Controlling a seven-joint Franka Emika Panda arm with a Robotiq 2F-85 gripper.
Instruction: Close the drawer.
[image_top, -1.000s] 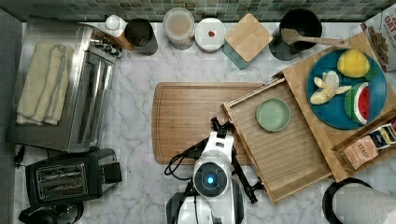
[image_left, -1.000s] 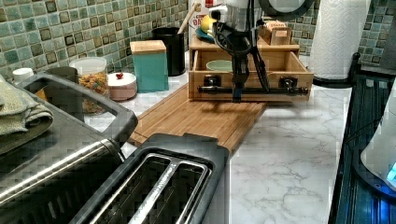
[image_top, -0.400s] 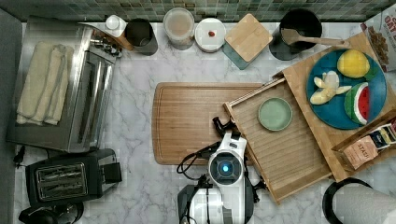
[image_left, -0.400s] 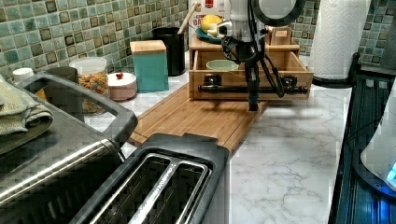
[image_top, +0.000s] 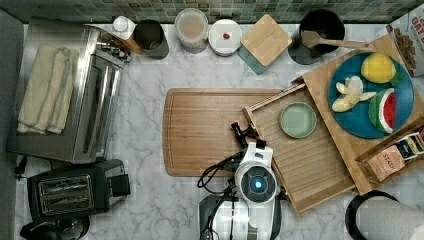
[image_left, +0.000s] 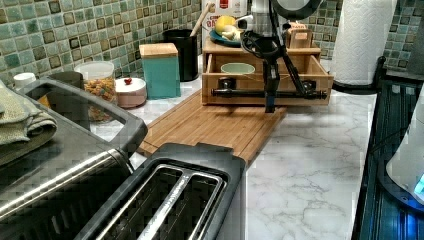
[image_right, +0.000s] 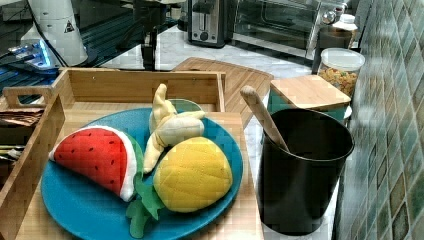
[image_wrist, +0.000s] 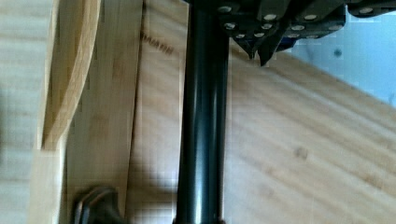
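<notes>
Now | drawer (image_top: 320, 155) open | hand (image_left: 270, 102) at black handle (image_left: 260, 93), grip unclear | bag (image_top: 387, 162) reads "STASH"

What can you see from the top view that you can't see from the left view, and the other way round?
The top view alone shows the watermelon on the blue plate and the drawer's ribbed bottom. The left view alone shows the drawer's front board and the whole black handle across it, with the arm reaching down in front of it. Both show the open drawer, the green bowl inside it, the cutting board and the toaster.
</notes>
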